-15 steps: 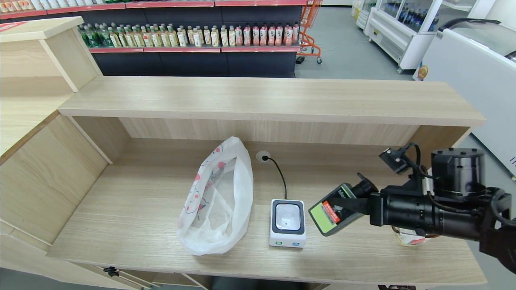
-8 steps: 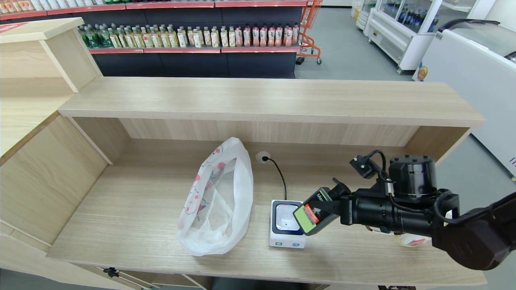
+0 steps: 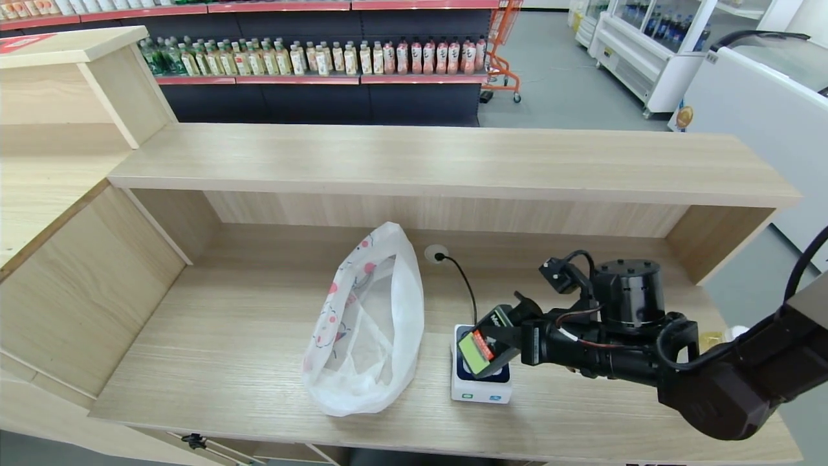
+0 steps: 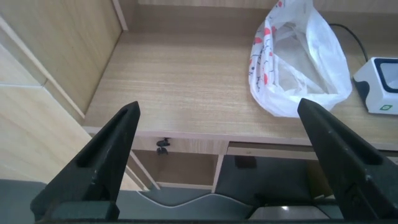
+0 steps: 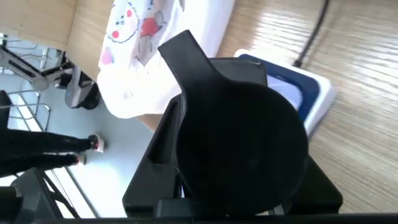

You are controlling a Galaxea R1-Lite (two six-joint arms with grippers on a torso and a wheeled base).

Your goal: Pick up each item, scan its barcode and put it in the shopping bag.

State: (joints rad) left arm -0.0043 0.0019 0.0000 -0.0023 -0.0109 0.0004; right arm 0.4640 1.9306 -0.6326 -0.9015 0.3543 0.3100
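Observation:
My right gripper [image 3: 501,336] is shut on a small dark box with a green and red label [image 3: 482,346], holding it tilted just above the white barcode scanner [image 3: 480,388] on the counter. In the right wrist view the box [image 5: 236,137] sits between the fingers and covers most of the scanner [image 5: 314,99]. A white shopping bag with red prints [image 3: 369,323] lies open to the scanner's left. My left gripper [image 4: 224,162] hangs open off the counter's front edge, with the bag [image 4: 298,59] and scanner [image 4: 380,84] beyond it.
The scanner's black cable [image 3: 462,285] runs back to a round outlet [image 3: 436,254] in the counter. A raised wooden shelf [image 3: 453,162] spans the back. Another item [image 3: 715,338] shows partly behind my right arm. Bare counter [image 3: 226,336] stretches left of the bag.
My right arm has carried the box leftward from beside the scanner to directly over it. The head camera has shifted slightly, sliding the scene to the right.

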